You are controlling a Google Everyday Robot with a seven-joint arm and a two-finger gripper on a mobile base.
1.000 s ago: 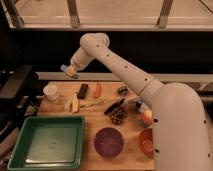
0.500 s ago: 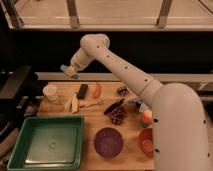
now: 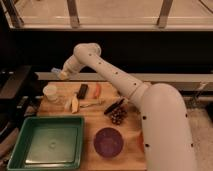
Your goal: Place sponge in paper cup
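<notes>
My gripper [image 3: 62,74] hangs in the air at the upper left, above the back edge of the wooden table. It is shut on the sponge [image 3: 55,71], a small light-blue block that sticks out to the left of the fingers. The paper cup [image 3: 50,93], white and upright, stands on the table's left end, below the gripper and slightly to its left. A clear gap separates sponge and cup.
A green tray [image 3: 20,150] fills the front left. In front of the arm sits a purple bowl [image 3: 108,142], with a reddish-orange bowl [image 3: 140,142] half hidden behind the arm. A black bar [image 3: 82,90], an orange item [image 3: 97,89], a yellowish piece [image 3: 74,104] and dark grapes [image 3: 118,117] lie mid-table.
The gripper with the sponge has drifted a little left and down, closer to the spot above the paper cup. Nothing on the table has moved.
</notes>
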